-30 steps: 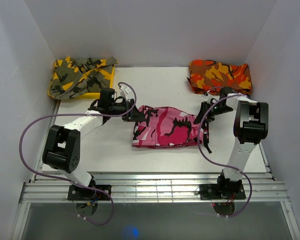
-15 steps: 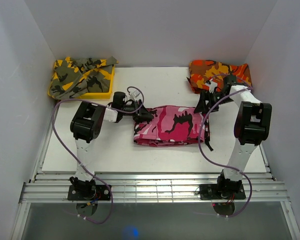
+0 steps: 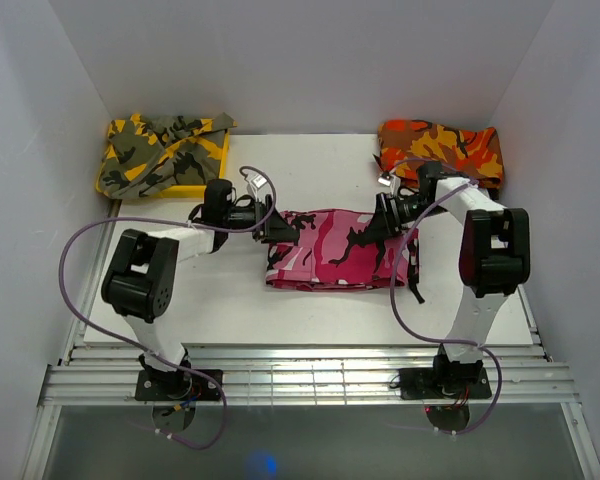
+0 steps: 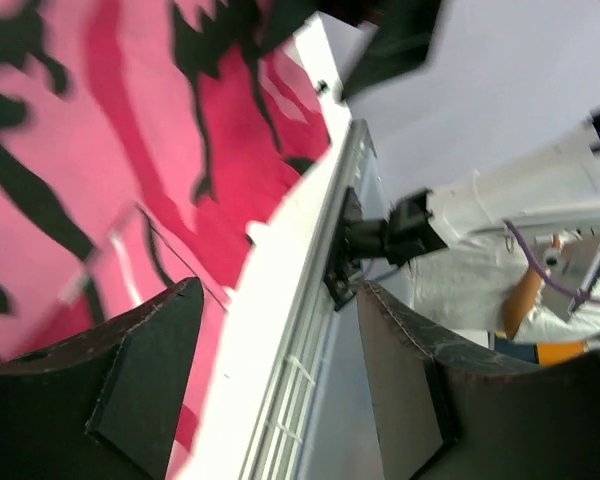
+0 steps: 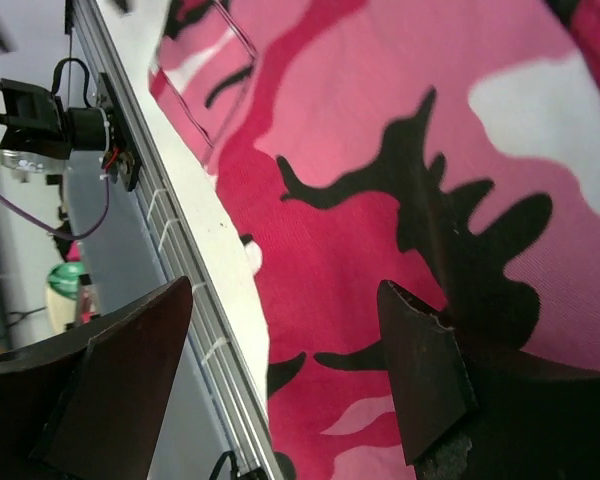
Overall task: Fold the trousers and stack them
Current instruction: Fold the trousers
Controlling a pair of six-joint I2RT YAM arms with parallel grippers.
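Note:
The pink, white and black camouflage trousers [image 3: 338,252] lie folded into a rectangle in the middle of the table. My left gripper [image 3: 279,229] hovers over their upper left corner, jaws open with nothing between them. In the left wrist view the trousers [image 4: 100,170] fill the left side, and the open left gripper [image 4: 280,350] frames bare table edge. My right gripper [image 3: 379,221] is over their upper right part, also open and empty. In the right wrist view the right gripper [image 5: 280,345] stands wide above the trousers [image 5: 430,140].
A yellow-olive camouflage garment [image 3: 158,152] lies on a yellow tray [image 3: 212,185] at the back left. An orange-red camouflage garment [image 3: 440,150] sits at the back right. A metal rail [image 3: 310,378] runs along the table's near edge. White walls enclose three sides.
The right gripper opened and moved left from the trousers' right edge onto their top. The left gripper opened wider at the left corner. The trousers lie flatter than before.

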